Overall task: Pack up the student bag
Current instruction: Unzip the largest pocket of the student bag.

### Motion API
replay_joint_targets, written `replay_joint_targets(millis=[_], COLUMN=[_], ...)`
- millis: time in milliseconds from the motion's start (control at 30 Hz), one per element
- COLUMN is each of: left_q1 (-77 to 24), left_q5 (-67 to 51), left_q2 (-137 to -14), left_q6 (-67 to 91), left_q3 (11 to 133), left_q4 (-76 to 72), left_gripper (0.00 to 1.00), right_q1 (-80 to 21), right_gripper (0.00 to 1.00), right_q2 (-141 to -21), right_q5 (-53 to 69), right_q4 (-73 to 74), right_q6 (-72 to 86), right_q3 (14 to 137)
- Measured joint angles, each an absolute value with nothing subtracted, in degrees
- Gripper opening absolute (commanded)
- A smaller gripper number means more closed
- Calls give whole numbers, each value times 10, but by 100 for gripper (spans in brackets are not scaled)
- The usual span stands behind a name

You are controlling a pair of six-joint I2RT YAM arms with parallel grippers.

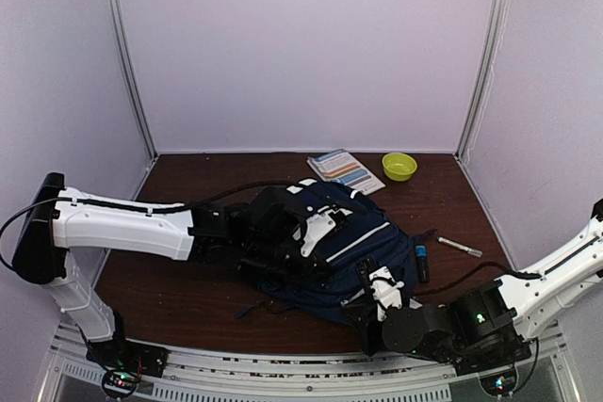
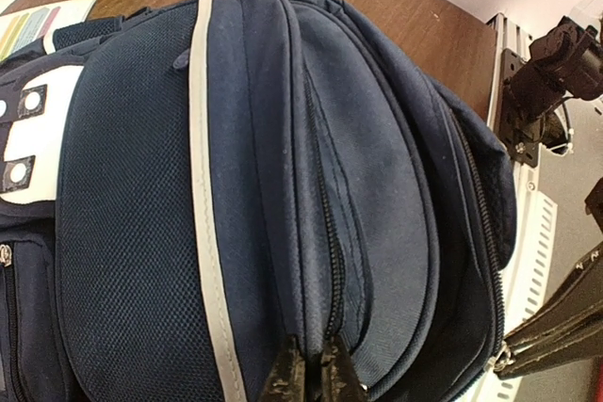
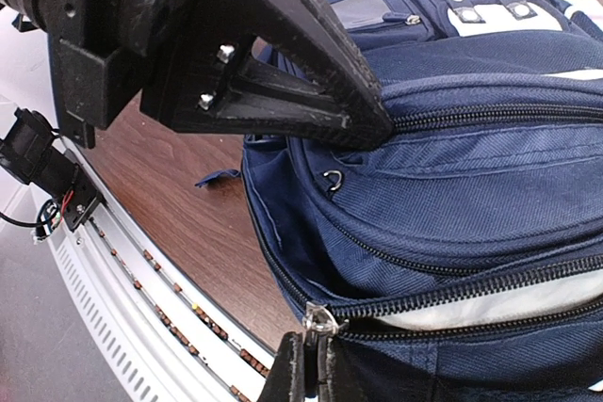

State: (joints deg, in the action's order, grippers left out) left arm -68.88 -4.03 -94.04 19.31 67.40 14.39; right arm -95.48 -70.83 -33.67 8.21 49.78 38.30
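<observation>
Lying at the middle of the table (image 1: 188, 294), the student bag (image 1: 382, 242) is seen with its white-striped front facing up. The left gripper (image 2: 311, 378) is positioned at the bag's 9 o'clock side. Its fingers are drawn together and pinched on the bag fabric along a zipper seam. The right gripper (image 3: 306, 374) is positioned at the bag's 5 o'clock edge, with its fingers pressed together on a metal zipper pull (image 3: 320, 319). A striped booklet (image 1: 346, 171) is located at 12 o'clock from the bag, just beside it, and a yellow bowl (image 1: 399, 166) at 1 o'clock. A pen (image 1: 459, 248) is laid at 3 o'clock, apart from the bag. A small dark, blue-tipped object (image 1: 422, 261) is set between pen and bag; its kind cannot be determined.
</observation>
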Motion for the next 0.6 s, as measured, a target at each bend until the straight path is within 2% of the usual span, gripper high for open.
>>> replay_joint_targets(millis=[600], left_q1=[-647], left_q5=[-110], left_q2=[-910], left_q6=[296], left_q3=[679], left_q4=[151], left_gripper=[0], right_q1=[-937], right_gripper=[0], right_q2=[-752], right_q5=[-334], right_q4=[28], right_q6=[406], right_q3=[417])
